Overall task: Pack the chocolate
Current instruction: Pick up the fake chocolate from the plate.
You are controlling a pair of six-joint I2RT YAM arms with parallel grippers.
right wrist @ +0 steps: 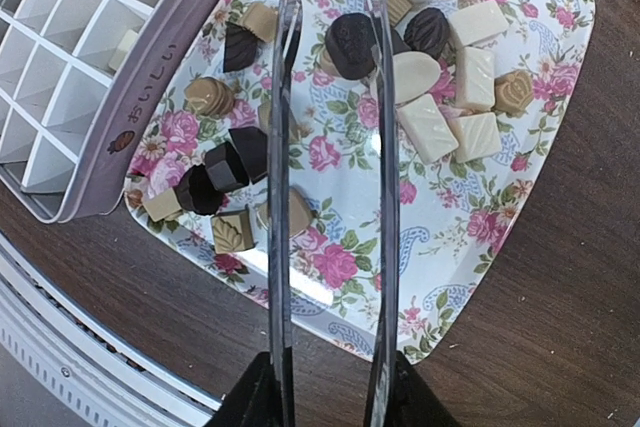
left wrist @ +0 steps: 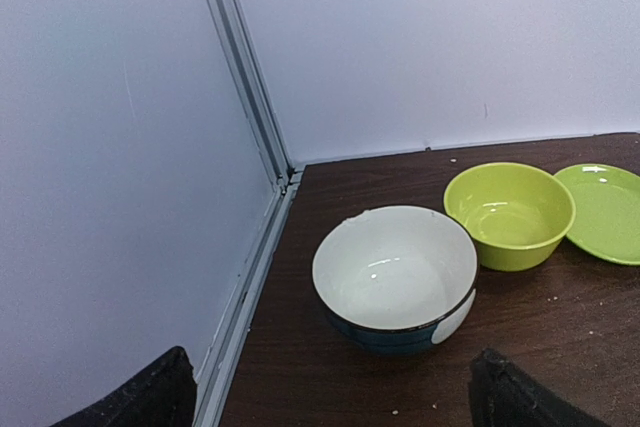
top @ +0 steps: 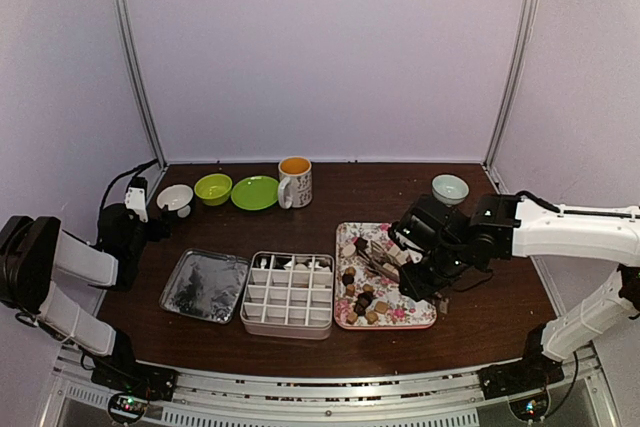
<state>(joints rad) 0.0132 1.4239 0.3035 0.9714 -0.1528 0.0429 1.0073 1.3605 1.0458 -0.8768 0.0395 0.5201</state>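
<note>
At the far left, the left end effector [left wrist: 330,402] hangs with its two fingers spread wide and holds nothing. Just in front of it on the dark brown wooden counter [top: 480,317] stands a round white bowl with a dark blue outside [left wrist: 395,267]. To the right of this bowl are a lime green round bowl [left wrist: 510,212] and then a flat green round plate [left wrist: 605,212].

Nearer to the arms lies a shallow rectangular silver metal tin [top: 205,285]. Behind it, far on the counter, stands a white mug with an orange inside [top: 295,182].

Beside the tin, to its right, sits a white rectangular box divided into many small compartments [right wrist: 130,117]. A few pale pieces lie in its far row.

Just beside the box on the right is the pink floral rectangular tray [right wrist: 470,237]. Most of the chocolate [right wrist: 350,44], small dark brown, tan and cream-white pieces, is scattered on it.

Over this tray reach thin metal tongs [right wrist: 385,197] with their two arms apart. The right end effector [right wrist: 328,397] grips the tongs at their handle end, above the near right edge of the tray. Whether the tips touch a piece I cannot tell.

At the far right stands a small pale blue-green bowl [top: 450,187].
</note>
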